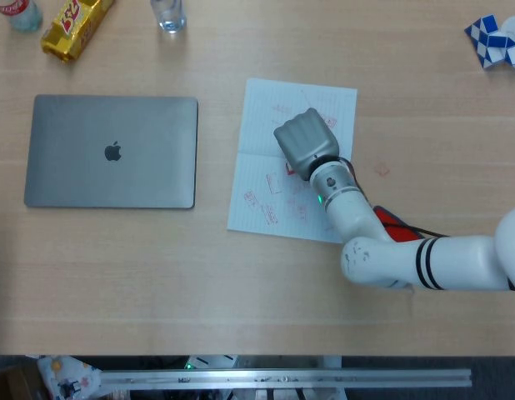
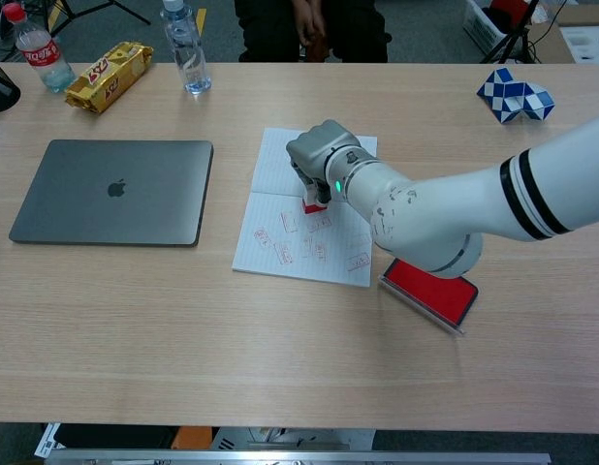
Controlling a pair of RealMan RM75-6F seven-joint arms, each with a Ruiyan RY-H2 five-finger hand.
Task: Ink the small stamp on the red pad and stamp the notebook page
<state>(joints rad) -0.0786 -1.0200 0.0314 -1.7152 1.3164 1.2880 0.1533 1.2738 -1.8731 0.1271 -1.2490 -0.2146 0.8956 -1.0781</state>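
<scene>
The small stamp point(image 2: 314, 204) stands upright under the right hand point(image 2: 317, 152), its red base down on the notebook page point(image 2: 280, 184), apparently pressed there to leave a print. The hand's fingers are curled down around the stamp from above, gripping it so it meets the paper squarely. Red marks already dot the page beside and below the hand. The red pad point(image 2: 430, 292) lies back along the forearm, just off the page. The left hand is not in view.
</scene>
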